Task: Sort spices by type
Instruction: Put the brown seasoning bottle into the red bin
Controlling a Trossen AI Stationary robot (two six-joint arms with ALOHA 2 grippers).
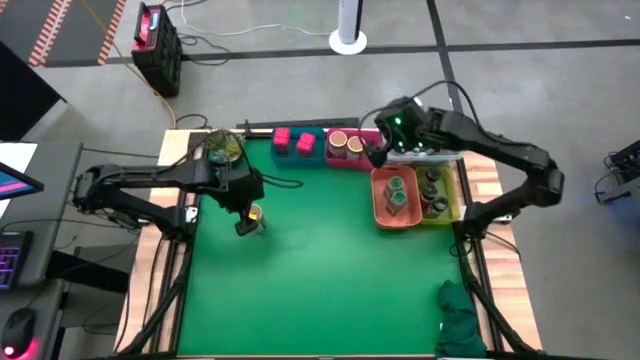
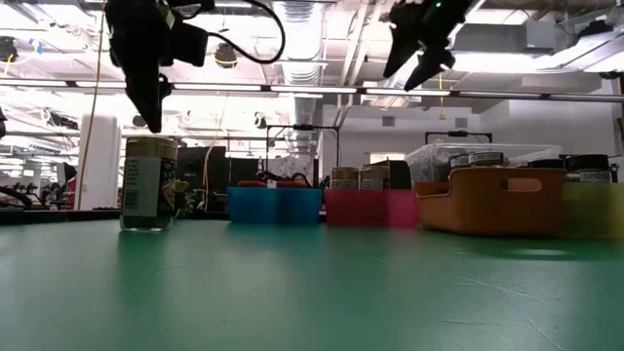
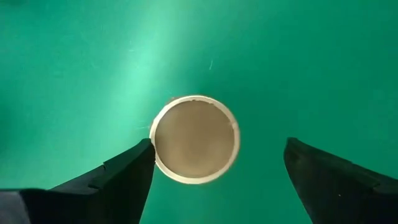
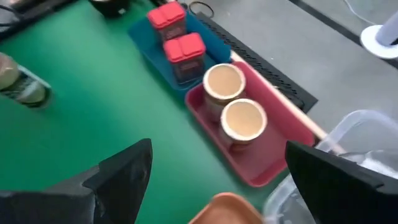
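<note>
The left hand [image 1: 247, 222] hangs over the left part of the green table [image 1: 320, 280], its two dark fingers [image 3: 118, 180] spread wide and gripping nothing. Straight below it a tan-topped jar [image 3: 194, 139] stands upright and alone on the mat, its round lid between the spread fingers in the left wrist view; in the low view the fingers are above the jar and apart from it.

The right hand [image 1: 380, 152] hovers above the far right of the table, over the near end of the pink bin [image 1: 366, 160], also open and empty; its fingers [image 4: 115, 177] frame the bins below.

Along the far edge, a blue bin [image 1: 312, 150] holds two pink-red tins [image 4: 176, 37] side by side. Just right of it, touching, the pink bin holds two more tan-topped jars [image 4: 234, 106], upright and next to each other. Farther right and nearer, an orange bin [image 1: 380, 205] carries green-topped jars [image 1: 397, 193], and a yellow-green bin [image 1: 452, 205] beside it holds dark-lidded jars [image 1: 432, 195]. A clear tub [image 2: 478, 154] sits behind the orange bin.

A dark green cloth [image 1: 462, 318] lies crumpled at the near right corner of the table.
</note>
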